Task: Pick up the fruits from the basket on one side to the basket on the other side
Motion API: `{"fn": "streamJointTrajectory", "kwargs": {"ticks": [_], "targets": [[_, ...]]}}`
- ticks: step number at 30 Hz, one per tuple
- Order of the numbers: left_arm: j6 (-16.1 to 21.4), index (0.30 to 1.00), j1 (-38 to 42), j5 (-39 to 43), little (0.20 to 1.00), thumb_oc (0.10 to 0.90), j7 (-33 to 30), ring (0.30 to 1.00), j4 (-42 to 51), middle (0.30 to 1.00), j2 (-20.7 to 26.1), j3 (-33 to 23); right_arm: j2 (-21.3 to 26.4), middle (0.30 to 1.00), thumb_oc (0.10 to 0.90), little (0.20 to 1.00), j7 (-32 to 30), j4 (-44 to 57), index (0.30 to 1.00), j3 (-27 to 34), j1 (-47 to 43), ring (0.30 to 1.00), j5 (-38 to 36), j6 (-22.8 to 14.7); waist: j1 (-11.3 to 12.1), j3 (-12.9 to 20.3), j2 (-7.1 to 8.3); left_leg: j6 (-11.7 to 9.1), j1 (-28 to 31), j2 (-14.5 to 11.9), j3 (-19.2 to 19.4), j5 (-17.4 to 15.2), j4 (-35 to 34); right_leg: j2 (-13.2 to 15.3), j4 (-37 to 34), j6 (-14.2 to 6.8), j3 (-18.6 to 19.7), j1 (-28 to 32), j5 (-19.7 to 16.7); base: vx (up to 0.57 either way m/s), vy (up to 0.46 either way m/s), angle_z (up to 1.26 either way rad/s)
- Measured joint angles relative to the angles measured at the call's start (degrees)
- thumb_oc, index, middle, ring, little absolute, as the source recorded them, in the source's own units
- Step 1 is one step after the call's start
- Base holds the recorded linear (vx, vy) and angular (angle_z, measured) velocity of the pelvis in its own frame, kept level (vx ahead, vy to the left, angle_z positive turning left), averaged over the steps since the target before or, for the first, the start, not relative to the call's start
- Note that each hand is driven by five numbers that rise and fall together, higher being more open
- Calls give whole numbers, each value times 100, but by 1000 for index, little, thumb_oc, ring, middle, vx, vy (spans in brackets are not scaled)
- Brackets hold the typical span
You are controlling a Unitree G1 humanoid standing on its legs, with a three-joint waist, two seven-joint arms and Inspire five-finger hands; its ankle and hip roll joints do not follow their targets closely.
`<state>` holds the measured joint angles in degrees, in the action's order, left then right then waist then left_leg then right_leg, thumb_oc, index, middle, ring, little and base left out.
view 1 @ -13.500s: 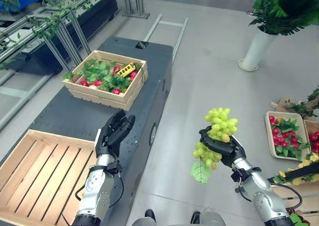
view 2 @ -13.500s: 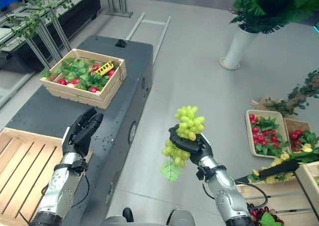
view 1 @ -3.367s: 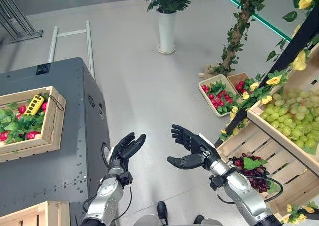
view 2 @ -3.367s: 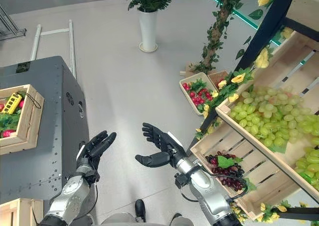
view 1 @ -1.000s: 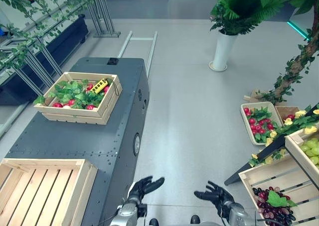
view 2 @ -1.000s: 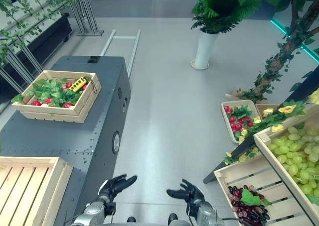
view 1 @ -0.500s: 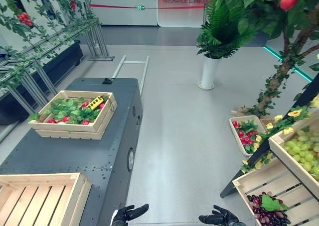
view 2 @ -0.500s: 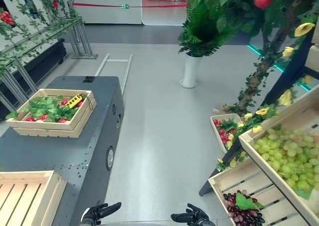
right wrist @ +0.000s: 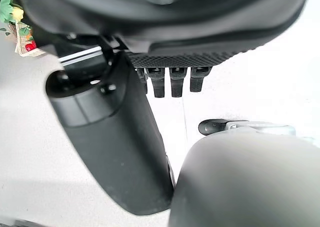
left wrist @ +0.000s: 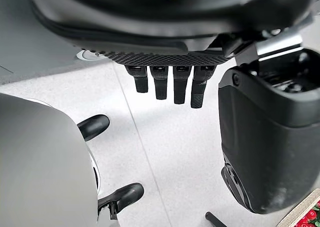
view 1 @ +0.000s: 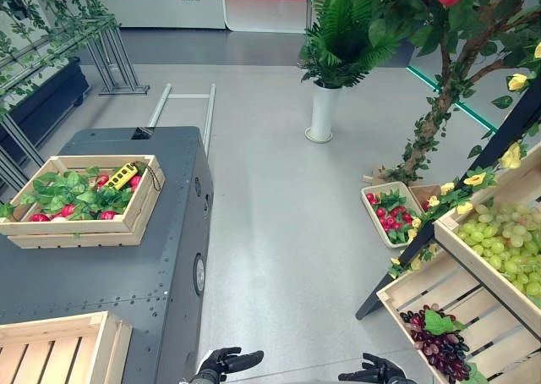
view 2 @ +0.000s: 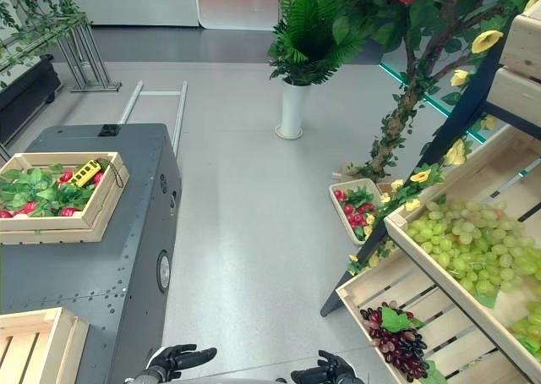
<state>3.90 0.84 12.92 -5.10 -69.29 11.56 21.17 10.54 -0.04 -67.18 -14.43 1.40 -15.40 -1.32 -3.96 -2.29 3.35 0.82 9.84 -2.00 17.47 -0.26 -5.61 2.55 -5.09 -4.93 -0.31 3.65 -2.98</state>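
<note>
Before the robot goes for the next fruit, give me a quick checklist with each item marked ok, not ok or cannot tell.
1. Left hand free: ok, fingers straight, nothing held.
2. Right hand free: ok, fingers relaxed, nothing held.
3. Fruit ready to pick: ok, green grapes fill the upper shelf crate and dark grapes lie in the lower one, on the robot's right.
4. Hands near the fruit: not ok, both hang low over the floor, apart from the shelf.
5. Room in the target: cannot tell, only a bare corner of the wooden crate on the grey cart is seen.
</note>
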Motion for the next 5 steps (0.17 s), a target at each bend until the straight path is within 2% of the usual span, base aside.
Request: {"fn": "streamJointTrajectory", "kwargs": {"ticks": [5], "targets": [[1, 900, 3, -44, 900, 800, 4, 900, 34, 900, 4, -6, -1, 900, 800, 900, -63, 8, 900, 0, -57, 900, 160, 53, -2, -48, 0, -5, 4, 11, 6, -3, 1, -10, 0, 1, 17, 0, 0, 0, 0, 0]]}}
